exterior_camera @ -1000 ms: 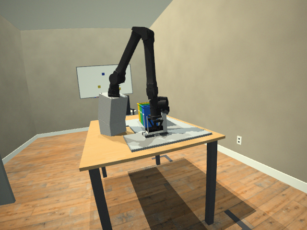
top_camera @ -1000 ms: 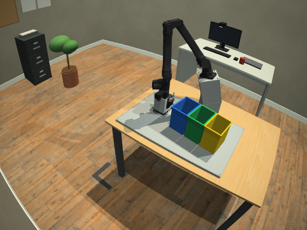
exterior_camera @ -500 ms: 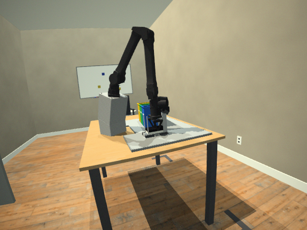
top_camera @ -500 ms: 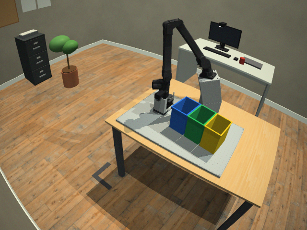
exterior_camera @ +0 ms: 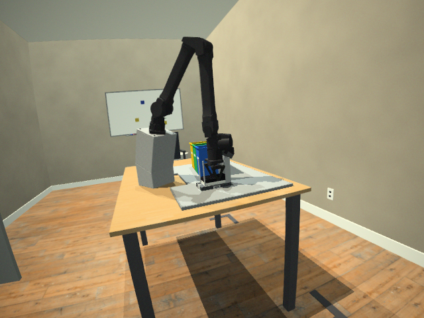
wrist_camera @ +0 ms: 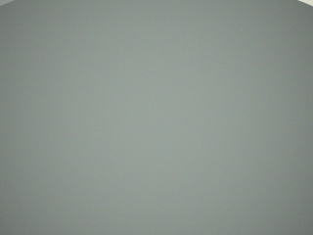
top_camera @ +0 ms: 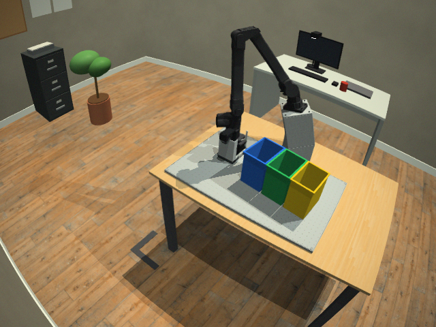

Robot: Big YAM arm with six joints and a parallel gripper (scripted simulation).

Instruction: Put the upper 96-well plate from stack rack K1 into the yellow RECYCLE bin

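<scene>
- The bench [top_camera: 355, 225] is a light wooden top on dark legs, filling the centre and lower right of the top view; a grey perforated mat [top_camera: 317, 225] lies across it.
- At the mat's upper left end stands the stack rack K1 [top_camera: 225, 149], a pale frame with the plates inside; the upper 96-well plate [exterior_camera: 212, 178] sits in it, seen only as a dark band in the exterior view.
- The gripper [exterior_camera: 212, 171] reaches straight down into the rack, its fingers pinching the upper 96-well plate.
- The wrist view is almost wholly filled by a blank grey surface, with small pale patches at its top corners.
- Just right of the rack, three bins stand upright in a row touching side to side: a blue bin [top_camera: 261, 161], a green bin [top_camera: 283, 176] and the yellow bin [top_camera: 305, 190], lowest right.
- The arm rises from a grey pedestal [top_camera: 299, 131] at the bench's upper edge.
- The room has a plank floor [top_camera: 88, 197] and grey-brown walls.
- A filing cabinet [top_camera: 47, 82] and potted plant [top_camera: 97, 88] stand upper left; a white desk [top_camera: 372, 101] with a monitor [top_camera: 318, 49] stands upper right.
- The exterior view shows a whiteboard [exterior_camera: 130, 110] on the far wall.
</scene>
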